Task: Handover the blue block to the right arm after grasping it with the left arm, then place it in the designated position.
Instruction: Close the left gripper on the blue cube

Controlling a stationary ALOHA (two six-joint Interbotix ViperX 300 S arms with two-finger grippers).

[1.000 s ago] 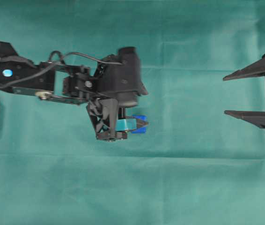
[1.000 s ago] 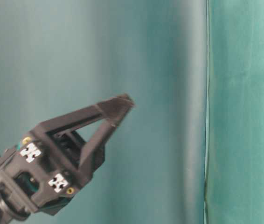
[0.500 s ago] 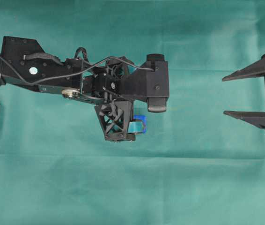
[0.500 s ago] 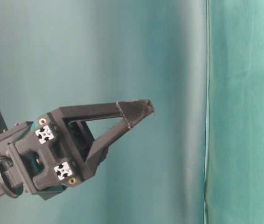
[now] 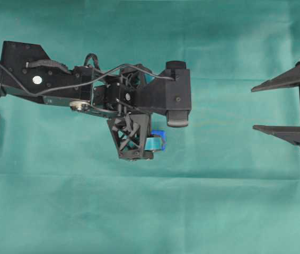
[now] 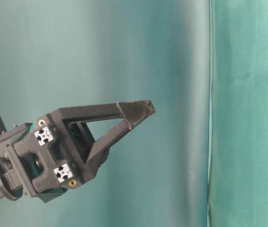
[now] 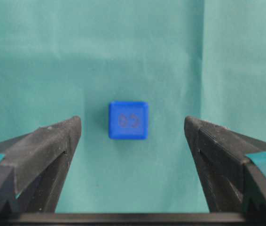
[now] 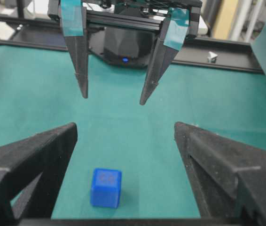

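The blue block (image 7: 128, 120) is sitting on the green cloth (image 5: 192, 211) that is covering the counter, with its faintly embossed face turned up. The left claw (image 7: 132, 136) is hanging above it, pointing down, with its two teal-banded fingers (image 8: 80, 56) spread wide. In the left wrist view the cube is lying in the gap between the fingertips, clear of both, so nothing is being gripped. From overhead the left arm (image 5: 86, 92) is reaching in from the left edge, and only a sliver of the cube is showing at the teal band of one finger.

The right claw (image 5: 256, 108) is waiting at the right edge of the overhead view, well apart from the cube, with its fingers also fully parted and holding nothing. In its own wrist view the cube is resting low between its black fingers (image 8: 34, 155), facing the left claw beyond.
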